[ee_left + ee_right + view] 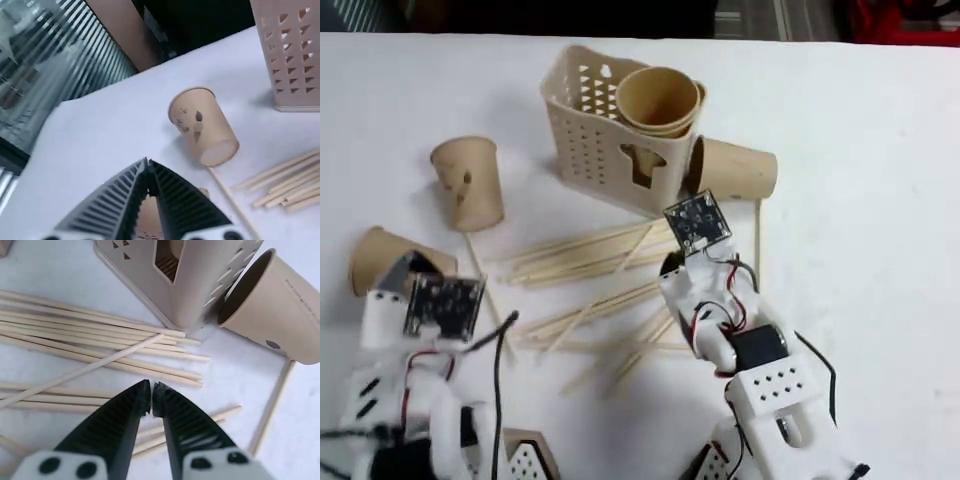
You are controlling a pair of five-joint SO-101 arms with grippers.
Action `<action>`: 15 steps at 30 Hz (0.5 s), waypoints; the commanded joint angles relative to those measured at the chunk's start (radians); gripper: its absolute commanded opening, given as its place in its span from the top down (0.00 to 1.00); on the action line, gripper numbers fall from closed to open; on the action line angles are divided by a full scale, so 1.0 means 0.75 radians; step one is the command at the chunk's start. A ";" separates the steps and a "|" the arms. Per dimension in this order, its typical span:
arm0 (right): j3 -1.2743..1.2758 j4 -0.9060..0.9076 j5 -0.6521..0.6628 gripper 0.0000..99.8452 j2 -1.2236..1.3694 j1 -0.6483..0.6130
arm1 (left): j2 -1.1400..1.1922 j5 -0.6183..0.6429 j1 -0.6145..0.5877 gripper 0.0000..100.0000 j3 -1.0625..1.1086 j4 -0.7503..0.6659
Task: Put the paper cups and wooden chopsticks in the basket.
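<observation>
Right gripper [151, 396] and left gripper [147, 167] both pinched shut, empty. Chopsticks [585, 262] lie flat, mostly crosswise, before the basket [585, 130]; one paper cup [738, 170] lies sideways, mouth toward it, maybe touching.

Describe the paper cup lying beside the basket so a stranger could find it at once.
Find the perforated basket near the table's far edge. Beside it lies one paper cup, mouth toward the basket; the other loose cups lie far from it.

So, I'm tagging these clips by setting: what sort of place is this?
Probably a lab or office workspace: a white table, slatted blinds beside it, and paper cups and chopsticks strewn before two robot arms.
</observation>
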 commanded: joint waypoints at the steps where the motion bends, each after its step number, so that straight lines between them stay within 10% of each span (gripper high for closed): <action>1: -0.004 -0.021 0.000 0.98 -0.015 0.005 | 0.093 -0.092 -0.085 0.97 -0.245 0.076; 15: 0.008 -0.021 0.002 0.98 -0.013 0.005 | 1.300 -0.207 -0.328 0.87 -1.090 0.395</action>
